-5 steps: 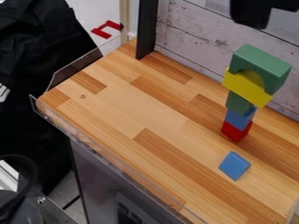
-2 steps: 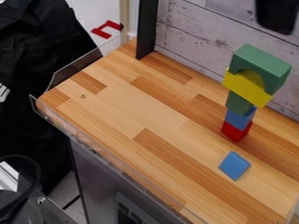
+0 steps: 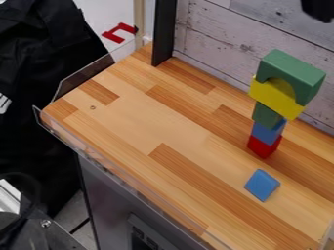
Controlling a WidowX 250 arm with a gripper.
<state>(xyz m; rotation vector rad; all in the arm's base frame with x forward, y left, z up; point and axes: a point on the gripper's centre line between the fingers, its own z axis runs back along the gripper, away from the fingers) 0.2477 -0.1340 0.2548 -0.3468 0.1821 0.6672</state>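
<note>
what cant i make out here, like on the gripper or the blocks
All in the camera view:
Black gripper: cut off by the top edge; can't tell if it holds anything
Block tower: far side hidden by its own front
Loose blue block: underside hidden by its body
Metal equipment: cut off by the bottom edge

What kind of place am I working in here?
Probably a robot test area or workshop corner: a wooden worktop with a clear raised edge, a whitewashed plank wall behind it, and a tower of toy blocks.
</note>
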